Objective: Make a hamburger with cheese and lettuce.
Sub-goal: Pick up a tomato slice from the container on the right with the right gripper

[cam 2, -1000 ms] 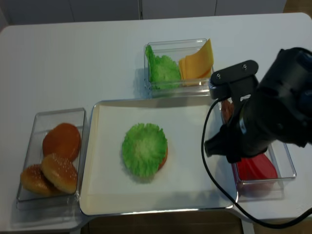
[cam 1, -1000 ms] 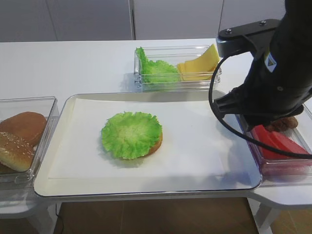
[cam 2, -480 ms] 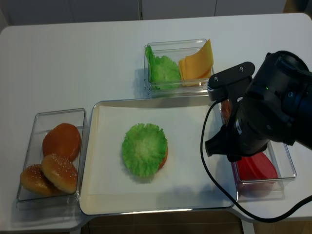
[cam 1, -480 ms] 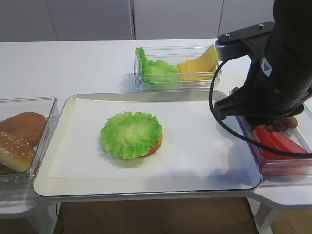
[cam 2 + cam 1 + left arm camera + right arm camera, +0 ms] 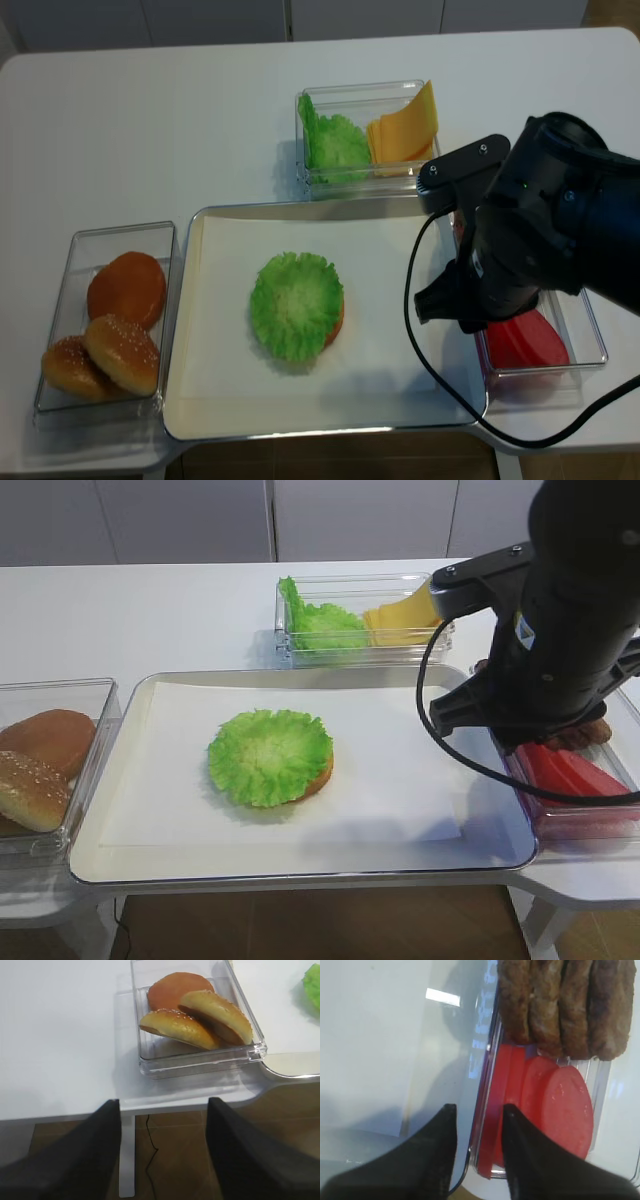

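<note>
— Hamburger [image 5: 272,758]: where?
— Mid-tray [image 5: 300,865], on white paper. Bun base, lettuce [image 5: 296,304] on top.
— Cheese [image 5: 405,615]?
— In the far clear box, beside spare green leaves.
— Right gripper [image 5: 477,1152]?
— Fingers parted a little, nothing between them, over the left edge of the bin of red slices [image 5: 560,1107] and brown patties [image 5: 560,1005].
— Left gripper [image 5: 162,1155]?
— Spread wide, empty, near the bun box [image 5: 200,1055].

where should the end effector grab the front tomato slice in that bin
The front red slice stands on edge, leaning on the slices behind. Probably come from above with the right end effector open and pinch its top rim across the thin faces.
</note>
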Motion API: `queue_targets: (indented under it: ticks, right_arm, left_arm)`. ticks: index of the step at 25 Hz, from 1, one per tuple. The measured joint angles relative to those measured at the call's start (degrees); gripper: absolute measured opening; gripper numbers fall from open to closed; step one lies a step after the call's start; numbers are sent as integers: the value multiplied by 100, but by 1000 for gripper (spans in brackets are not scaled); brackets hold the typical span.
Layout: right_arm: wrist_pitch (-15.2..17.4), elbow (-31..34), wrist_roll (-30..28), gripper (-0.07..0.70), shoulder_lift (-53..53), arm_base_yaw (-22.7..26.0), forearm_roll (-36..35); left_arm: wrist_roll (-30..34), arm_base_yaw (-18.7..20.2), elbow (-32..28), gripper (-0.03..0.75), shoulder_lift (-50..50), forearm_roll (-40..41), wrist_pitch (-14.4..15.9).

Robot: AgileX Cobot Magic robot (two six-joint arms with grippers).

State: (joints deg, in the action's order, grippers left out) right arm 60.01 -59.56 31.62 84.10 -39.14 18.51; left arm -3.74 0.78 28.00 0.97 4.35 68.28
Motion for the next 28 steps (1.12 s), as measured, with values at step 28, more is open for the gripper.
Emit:
queue_targets:
  ticks: [28]
  right_arm:
    - [-44,-10,-12,179,139,0,282]
  left_arm:
    - [0,0,0,404,0,0,0]
